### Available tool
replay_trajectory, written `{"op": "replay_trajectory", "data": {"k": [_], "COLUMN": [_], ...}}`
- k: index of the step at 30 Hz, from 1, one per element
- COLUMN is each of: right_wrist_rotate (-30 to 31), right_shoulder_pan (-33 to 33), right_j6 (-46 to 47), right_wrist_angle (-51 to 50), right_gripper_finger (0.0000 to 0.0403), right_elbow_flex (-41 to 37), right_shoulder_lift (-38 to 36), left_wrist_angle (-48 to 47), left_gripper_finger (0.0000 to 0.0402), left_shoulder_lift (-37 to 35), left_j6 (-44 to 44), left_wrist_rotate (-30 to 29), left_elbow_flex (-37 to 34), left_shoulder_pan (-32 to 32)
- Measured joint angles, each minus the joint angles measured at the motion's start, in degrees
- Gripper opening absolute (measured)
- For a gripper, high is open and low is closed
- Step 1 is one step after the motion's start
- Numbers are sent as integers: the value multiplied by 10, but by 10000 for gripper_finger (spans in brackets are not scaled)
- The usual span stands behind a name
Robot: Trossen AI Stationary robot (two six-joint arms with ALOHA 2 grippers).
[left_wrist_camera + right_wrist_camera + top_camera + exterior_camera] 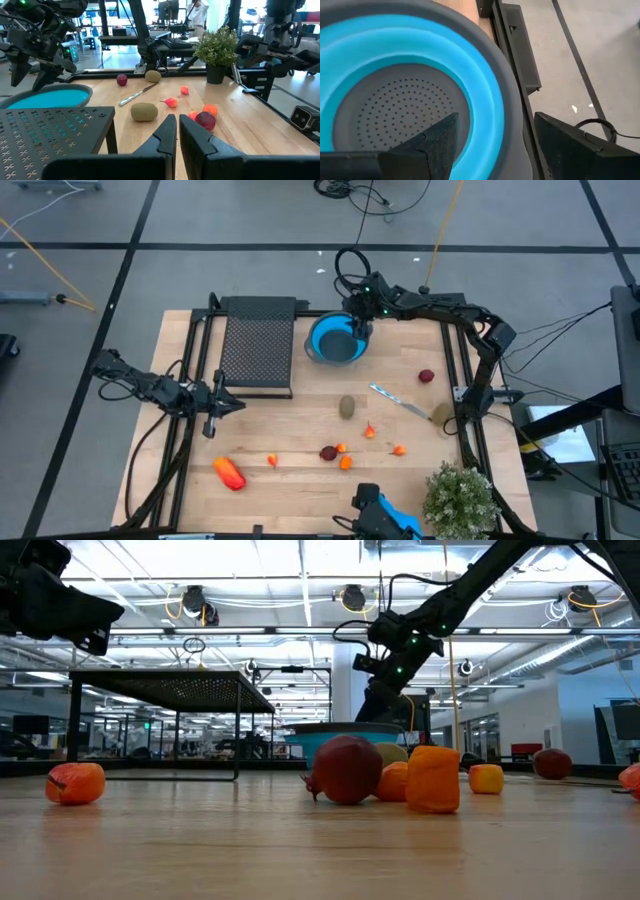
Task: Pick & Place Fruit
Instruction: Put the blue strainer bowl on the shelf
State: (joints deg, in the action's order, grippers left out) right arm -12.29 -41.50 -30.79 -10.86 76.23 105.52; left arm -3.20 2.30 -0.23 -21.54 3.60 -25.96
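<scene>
Seen from above, a wooden bench (pixel 300 480) carries scattered toy fruit. At the left, the left gripper (pixel 222 402) waits beside a black perforated rack (pixel 258 345), its fingers pressed together and empty. Along the near edge lie a red-orange piece (pixel 229 472), a dark red fruit (pixel 328 452) and tiny orange ones (pixel 345 463); a brownish-green oval (pixel 347 407) sits mid-bench. To the right, the right gripper (pixel 358 323) hangs over a blue colander bowl (pixel 322 345), fingers spread and empty, seemingly the drop-off point. The bowl looks empty.

Two black jointed arms are seen, black cables looped along them; a green light is lit beside the right tool (pixel 358 330).
</scene>
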Motion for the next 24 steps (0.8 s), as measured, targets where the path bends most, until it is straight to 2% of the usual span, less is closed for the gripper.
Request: {"op": "replay_trajectory", "data": {"k": [8, 24], "right_wrist_rotate": [15, 33], "right_shoulder_pan": [9, 16], "right_j6": [2, 1], "right_wrist_angle": [28, 54], "right_gripper_finger": [252, 231], "right_elbow_flex": [1, 0], "right_shoulder_lift": [40, 37], "left_wrist_angle": [0, 0], "left_gripper_finger": [21, 21], "left_shoulder_lift": [0, 0], "left_j6": [0, 0], "left_wrist_rotate": [0, 0], "left_elbow_flex": [0, 0], "left_shoulder_pan": [0, 0]}}
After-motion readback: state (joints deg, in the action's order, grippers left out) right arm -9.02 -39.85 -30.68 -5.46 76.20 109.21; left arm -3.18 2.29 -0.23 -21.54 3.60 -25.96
